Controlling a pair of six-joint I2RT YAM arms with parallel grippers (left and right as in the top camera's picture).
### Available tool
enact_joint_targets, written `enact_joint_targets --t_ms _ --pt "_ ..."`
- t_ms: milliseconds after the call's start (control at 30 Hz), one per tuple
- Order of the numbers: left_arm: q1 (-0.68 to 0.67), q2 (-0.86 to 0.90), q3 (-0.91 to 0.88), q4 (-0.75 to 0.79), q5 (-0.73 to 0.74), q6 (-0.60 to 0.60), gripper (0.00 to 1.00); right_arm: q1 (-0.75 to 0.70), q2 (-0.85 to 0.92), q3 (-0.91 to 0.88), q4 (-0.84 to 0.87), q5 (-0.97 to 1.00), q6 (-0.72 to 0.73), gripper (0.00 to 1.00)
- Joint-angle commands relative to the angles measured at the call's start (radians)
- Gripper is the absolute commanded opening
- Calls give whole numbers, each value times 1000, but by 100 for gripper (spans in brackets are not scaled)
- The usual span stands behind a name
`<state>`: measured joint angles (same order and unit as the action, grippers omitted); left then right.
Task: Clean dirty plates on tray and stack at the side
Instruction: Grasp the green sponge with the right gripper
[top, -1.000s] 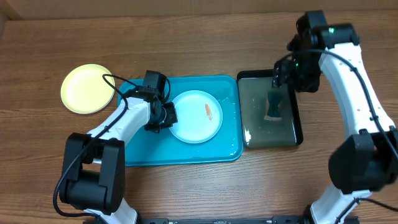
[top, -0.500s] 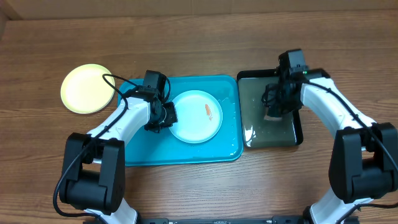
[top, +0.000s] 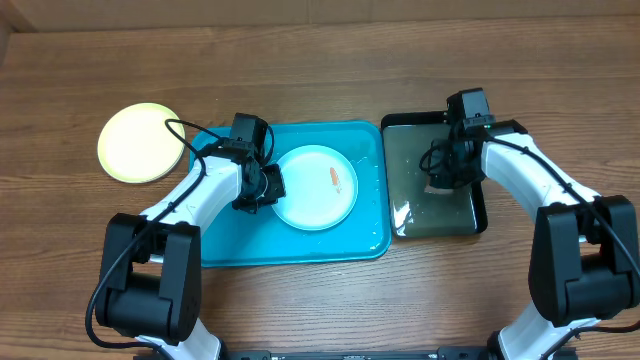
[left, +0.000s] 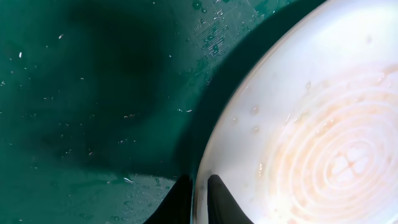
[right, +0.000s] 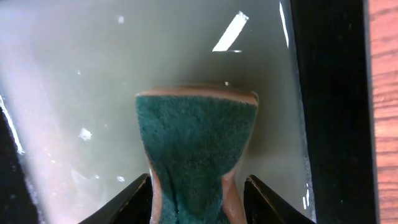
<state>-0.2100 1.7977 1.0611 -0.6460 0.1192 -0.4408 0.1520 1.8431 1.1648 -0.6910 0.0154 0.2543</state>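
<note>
the wooden table (top: 320, 60) carries a blue tray (top: 250, 242) in the middle and a smaller black tray (top: 440, 215) of water just to its right. a yellow-green plate (top: 140, 143) lies on the wood, off the blue tray's left side. a pale plate (top: 315, 200) with an orange smear (top: 335, 178) lies in the blue tray, and the left pincer (left: 199, 183) is clamped on its left rim, one finger above and one below. the left arm reaches over the tray's left part with its elbow bent. the right arm bends in over the black tray, its pincer (right: 198, 186) pointing down, open around a green sponge (right: 196, 137) in the water.
</note>
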Motion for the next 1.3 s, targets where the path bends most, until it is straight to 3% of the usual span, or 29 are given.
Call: enact_joint_targets --t_ms 0,100,200,433,633,967,1267 --pt "-7 12 8 1 5 15 13 2 -18 -31 19 16 10 49" --pt "-7 13 8 1 5 15 13 1 -18 -36 32 5 10 45" --pt "-7 13 8 1 5 15 13 2 -18 -36 35 0 9 34" --pt "-7 13 8 3 5 15 18 1 -18 -37 34 -10 8 31" --pt "-6 13 8 5 5 16 18 1 -18 -37 33 -10 9 11" --pt "-6 12 8 5 5 18 24 1 -18 -36 44 -9 8 10" --pt "-10 -16 8 -3 -16 14 17 1 -18 -36 48 -9 8 9"
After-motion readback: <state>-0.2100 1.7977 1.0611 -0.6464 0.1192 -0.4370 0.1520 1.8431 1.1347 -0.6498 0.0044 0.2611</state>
